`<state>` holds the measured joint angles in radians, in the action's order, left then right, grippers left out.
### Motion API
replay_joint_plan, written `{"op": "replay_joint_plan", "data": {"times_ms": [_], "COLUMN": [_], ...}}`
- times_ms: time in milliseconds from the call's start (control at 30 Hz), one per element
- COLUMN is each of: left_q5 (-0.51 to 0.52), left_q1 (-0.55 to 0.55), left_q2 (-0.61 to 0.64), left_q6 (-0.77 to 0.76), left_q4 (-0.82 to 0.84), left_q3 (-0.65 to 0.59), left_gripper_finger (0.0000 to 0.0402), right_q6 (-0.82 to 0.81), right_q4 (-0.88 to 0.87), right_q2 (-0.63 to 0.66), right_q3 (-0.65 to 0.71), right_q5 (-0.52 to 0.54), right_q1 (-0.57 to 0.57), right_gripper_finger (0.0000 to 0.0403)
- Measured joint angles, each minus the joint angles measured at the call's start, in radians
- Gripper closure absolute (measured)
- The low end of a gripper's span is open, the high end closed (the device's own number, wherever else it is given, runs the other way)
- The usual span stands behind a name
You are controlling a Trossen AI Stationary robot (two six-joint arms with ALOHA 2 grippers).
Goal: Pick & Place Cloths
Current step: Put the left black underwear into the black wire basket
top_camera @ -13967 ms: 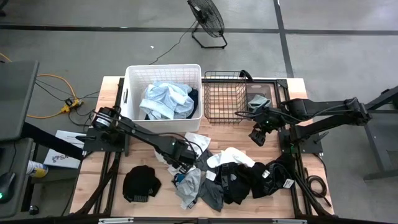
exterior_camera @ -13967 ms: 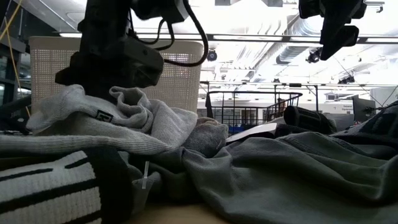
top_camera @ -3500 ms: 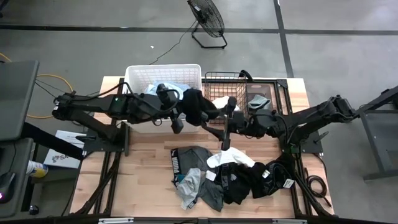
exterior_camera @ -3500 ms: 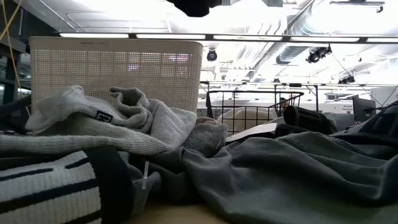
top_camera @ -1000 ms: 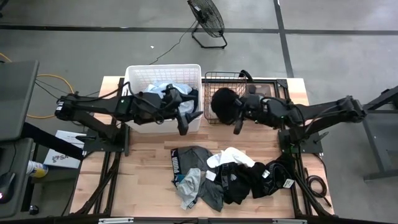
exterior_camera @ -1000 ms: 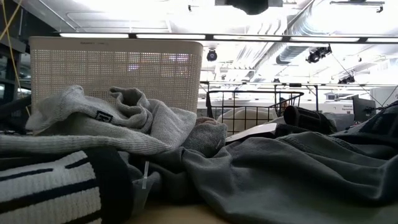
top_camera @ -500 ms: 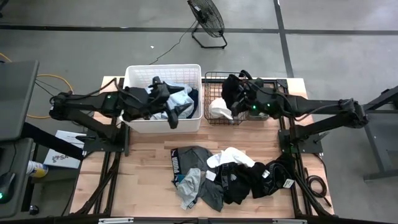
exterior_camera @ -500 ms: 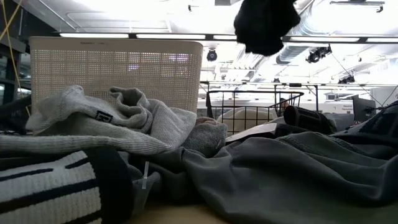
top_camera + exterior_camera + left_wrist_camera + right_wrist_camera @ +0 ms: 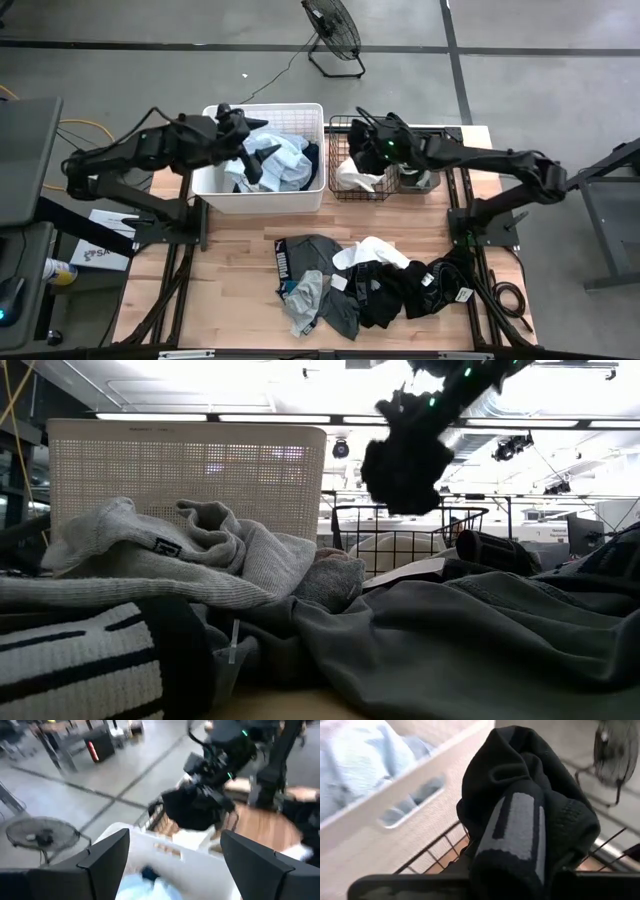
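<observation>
A black cloth [image 9: 530,820] with a grey patch hangs bunched from my right gripper [image 9: 378,148], which is shut on it above the black wire basket [image 9: 345,122]. In the low view the black cloth [image 9: 405,460] hangs high above the basket [image 9: 400,540]. A white cloth [image 9: 352,175] lies in the basket. My left gripper [image 9: 255,165] is open and holds nothing above the white tub [image 9: 215,180], where light blue cloths [image 9: 282,158] lie. Several grey, black and white cloths [image 9: 370,285] lie in a heap on the table's near half. My right gripper holds the black cloth's upper bunched part [image 9: 515,865]; the cloth itself hides where the fingers meet it. The cloth hangs in a loose wad [image 9: 405,460] below the gripper, lifted clear of the basket and the table.
The tub and the basket stand side by side at the far edge. A small grey bin with a grey cloth in it stands at the basket's right. Bare wood [image 9: 230,280] lies left of the heap. A fan [image 9: 332,30] stands on the floor beyond the table.
My right gripper has carried the black cloth toward the table's far edge, to above the wire basket; the cloth still hangs clear. My left gripper, now open, has drawn back toward the table's left and far side, over the tub.
</observation>
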<state>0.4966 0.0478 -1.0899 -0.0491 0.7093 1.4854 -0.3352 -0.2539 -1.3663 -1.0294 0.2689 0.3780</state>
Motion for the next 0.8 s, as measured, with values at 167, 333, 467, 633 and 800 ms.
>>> {"op": "replay_joint_plan", "data": {"times_ms": [167,333,467,633,800], "left_q5": [-0.079,-0.14,-0.179,-0.202,-0.229], "left_q1": [0.087,0.153,0.189,0.216,0.216], "left_q2": [0.021,0.023,0.023,0.023,0.023], "left_q6": [0.0,0.003,0.02,0.019,0.024], "left_q4": [0.087,0.136,0.138,0.139,0.139], "left_q3": [-0.005,-0.004,-0.004,-0.004,-0.004], "left_gripper_finger": [0.0098,0.0098,0.0098,0.0098,0.0098], "right_q6": [-0.047,-0.061,-0.09,-0.131,-0.135], "right_q4": [0.012,0.048,0.052,0.037,0.022], "right_q2": [-0.113,-0.23,-0.296,-0.315,-0.303], "right_q3": [0.0,0.0,0.0,0.0,0.0], "right_q5": [-0.095,-0.159,-0.165,-0.151,-0.148], "right_q1": [0.068,0.101,0.104,0.103,0.103], "right_gripper_finger": [0.0365,0.0365,0.0365,0.0327,0.0242]}}
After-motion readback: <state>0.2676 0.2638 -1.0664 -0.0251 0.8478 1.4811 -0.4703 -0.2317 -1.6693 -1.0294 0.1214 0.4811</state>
